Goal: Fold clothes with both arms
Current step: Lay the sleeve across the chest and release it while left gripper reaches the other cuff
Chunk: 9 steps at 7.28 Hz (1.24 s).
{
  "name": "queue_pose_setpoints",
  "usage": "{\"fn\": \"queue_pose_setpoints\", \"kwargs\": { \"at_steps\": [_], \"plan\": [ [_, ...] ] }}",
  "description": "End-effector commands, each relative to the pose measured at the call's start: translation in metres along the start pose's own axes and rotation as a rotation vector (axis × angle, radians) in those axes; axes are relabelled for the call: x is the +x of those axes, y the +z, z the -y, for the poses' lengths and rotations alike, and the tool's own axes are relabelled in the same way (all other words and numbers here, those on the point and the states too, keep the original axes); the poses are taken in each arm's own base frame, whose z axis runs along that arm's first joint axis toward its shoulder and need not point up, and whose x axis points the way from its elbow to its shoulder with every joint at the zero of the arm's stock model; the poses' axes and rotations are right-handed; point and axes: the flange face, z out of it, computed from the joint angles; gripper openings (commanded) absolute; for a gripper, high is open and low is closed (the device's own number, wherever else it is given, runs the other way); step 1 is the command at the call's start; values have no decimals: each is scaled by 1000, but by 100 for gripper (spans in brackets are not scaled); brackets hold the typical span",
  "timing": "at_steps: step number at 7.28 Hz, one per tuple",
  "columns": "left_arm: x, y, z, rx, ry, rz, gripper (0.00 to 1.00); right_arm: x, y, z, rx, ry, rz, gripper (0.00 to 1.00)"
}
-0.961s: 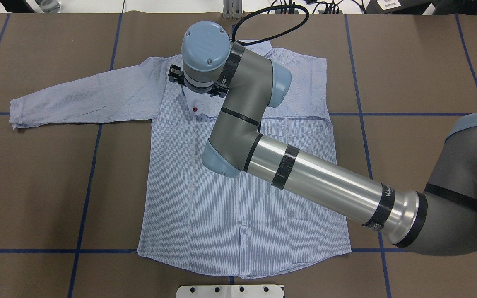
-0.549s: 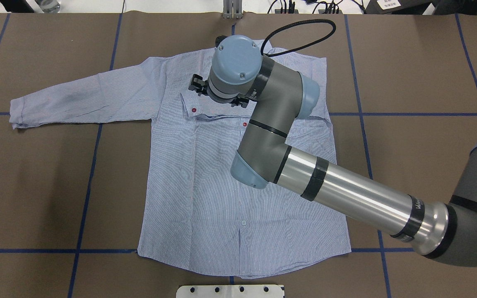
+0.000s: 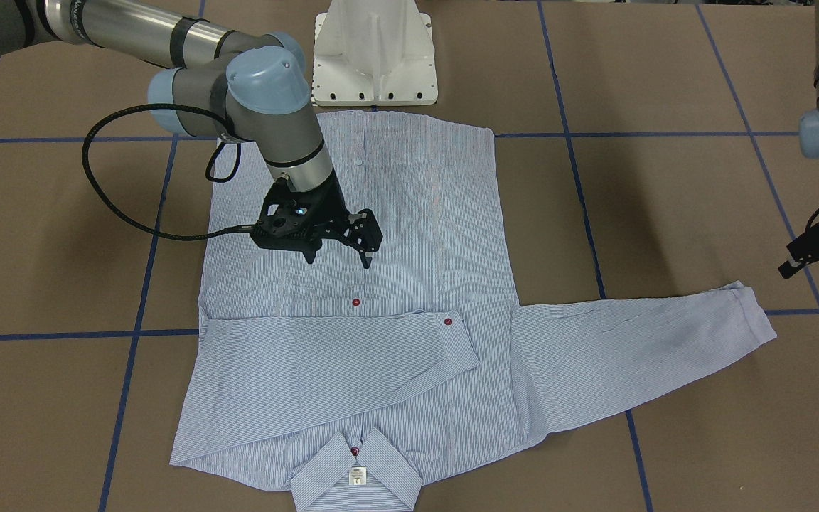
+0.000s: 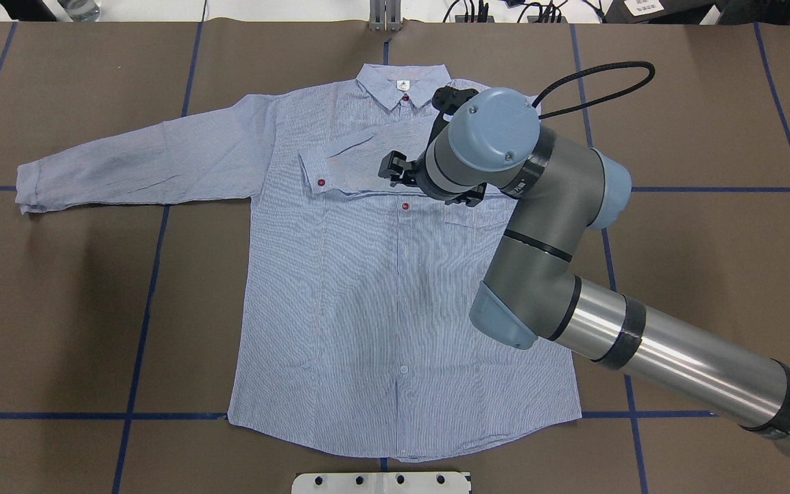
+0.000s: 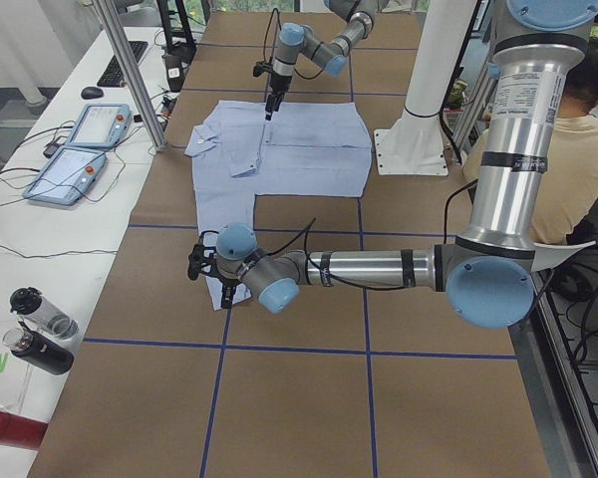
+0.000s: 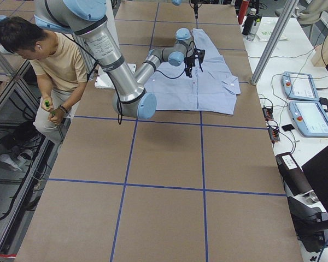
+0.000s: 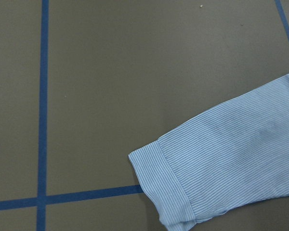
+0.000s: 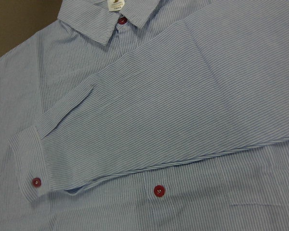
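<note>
Item: one blue striped shirt (image 4: 340, 309), flat and face-up on the brown desk (image 4: 59, 309). In the overhead view the collar (image 4: 402, 86) is at 12 o'clock, one sleeve (image 4: 354, 158) is folded across the chest, and the other sleeve (image 4: 148, 161) stretches toward 9 o'clock. That view hides the right hand under its own wrist. The front view shows the right hand (image 3: 339, 262) above the shirt front, fingers spread, pinching nothing. It also shows the left hand (image 3: 807, 275) at 3 o'clock, spread and empty, just beyond the stretched cuff. The right wrist view shows the chest pocket (image 8: 260, 187). The left wrist view shows only the stretched sleeve's cuff (image 7: 159, 187) and blue tape lines (image 7: 42, 96).
</note>
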Motion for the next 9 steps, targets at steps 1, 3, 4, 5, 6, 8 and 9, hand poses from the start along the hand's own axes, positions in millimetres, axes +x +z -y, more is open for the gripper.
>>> {"fn": "queue_pose_setpoints", "kwargs": {
  "at_steps": [1,3,4,5,6,8,9],
  "plan": [
    [10,19,10,-33,-116,-7,94,24,-8,7,16,9,-5,99],
    [46,40,14,-78,-135,-77,99,28,-18,6,20,8,10,99],
    [30,55,7,-98,-160,-62,99,38,-19,6,21,9,7,99],
    [22,58,3,-92,-149,-69,98,38,-19,5,23,9,5,99],
    [9,66,-1,-102,-167,-57,97,37,-20,5,26,8,8,99],
    [-5,75,-6,-118,-194,-37,83,37,-21,5,28,8,9,99],
    [-7,75,-6,-120,-196,-35,74,36,-21,5,29,7,9,99]
  ]
}}
